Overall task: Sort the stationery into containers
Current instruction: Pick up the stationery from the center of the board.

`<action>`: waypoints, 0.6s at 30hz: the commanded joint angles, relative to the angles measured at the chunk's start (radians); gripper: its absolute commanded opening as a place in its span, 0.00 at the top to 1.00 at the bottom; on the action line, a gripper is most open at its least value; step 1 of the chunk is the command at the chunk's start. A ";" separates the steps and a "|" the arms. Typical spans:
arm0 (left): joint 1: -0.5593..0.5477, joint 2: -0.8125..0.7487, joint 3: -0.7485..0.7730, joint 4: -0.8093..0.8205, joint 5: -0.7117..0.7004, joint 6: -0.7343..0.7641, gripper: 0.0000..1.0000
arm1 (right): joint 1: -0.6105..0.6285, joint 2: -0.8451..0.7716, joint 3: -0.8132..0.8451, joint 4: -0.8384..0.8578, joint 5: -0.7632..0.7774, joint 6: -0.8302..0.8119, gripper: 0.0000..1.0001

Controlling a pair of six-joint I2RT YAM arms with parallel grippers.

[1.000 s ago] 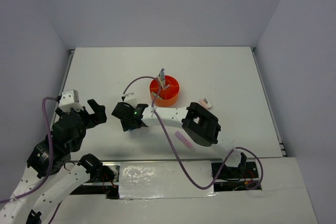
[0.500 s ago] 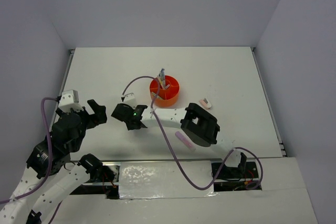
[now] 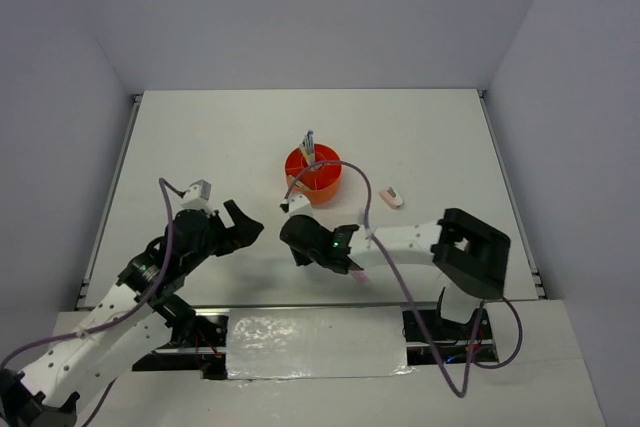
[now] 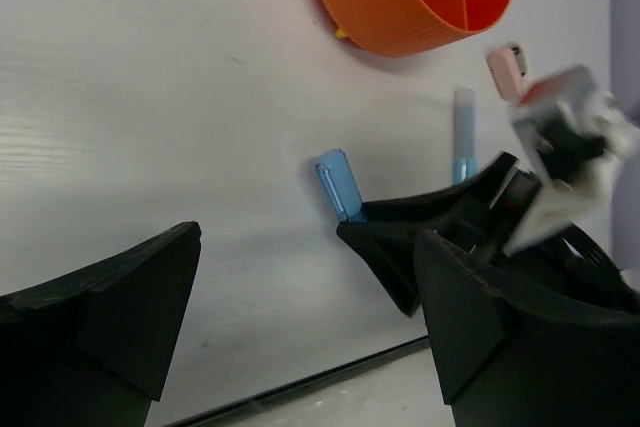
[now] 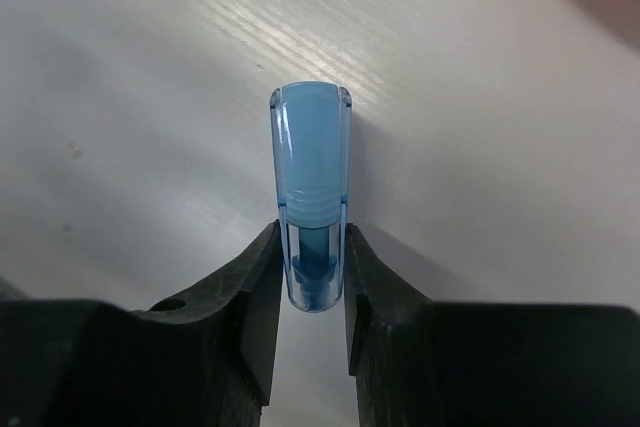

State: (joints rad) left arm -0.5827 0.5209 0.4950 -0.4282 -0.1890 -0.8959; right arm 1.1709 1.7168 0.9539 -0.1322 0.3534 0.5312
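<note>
A stubby blue marker [image 5: 311, 177] is held just above the white table, and my right gripper [image 5: 311, 277] is shut on its rear end, a finger pressed to each side. The left wrist view shows the same blue marker [image 4: 340, 187] poking out of the right gripper [image 4: 375, 237]. From above, the right gripper [image 3: 297, 249] is in front of the round orange organiser [image 3: 313, 174], which holds upright pens [image 3: 308, 144]. My left gripper [image 3: 243, 229] hovers open just left of it, nothing between its fingers [image 4: 110, 317]. A pink-white eraser [image 3: 392, 197] lies right of the organiser.
A pale marker [image 4: 463, 147] lies on the table under the right gripper, mostly covered by it in the top view. The table's near edge [image 4: 300, 392] runs just below the left gripper. Purple cables loop over both arms.
The right gripper closed on the blue marker, then moved right and toward the near edge with it. The left arm swung in from the far left toward the middle, still open.
</note>
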 commanded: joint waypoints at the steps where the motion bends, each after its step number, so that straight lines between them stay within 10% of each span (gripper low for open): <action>1: 0.003 0.080 -0.003 0.303 0.181 -0.118 0.01 | 0.039 -0.198 -0.084 0.196 0.056 -0.083 1.00; 10: -0.002 0.249 -0.038 0.537 0.316 -0.230 0.04 | 0.113 -0.367 -0.153 0.195 0.159 -0.131 1.00; 18: -0.006 0.291 -0.090 0.655 0.398 -0.273 0.38 | 0.144 -0.384 -0.112 0.178 0.236 -0.154 1.00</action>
State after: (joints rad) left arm -0.5846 0.8085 0.4072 0.1143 0.1509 -1.1378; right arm 1.3079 1.3693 0.7986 0.0292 0.5255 0.4023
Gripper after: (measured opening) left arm 0.647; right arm 0.329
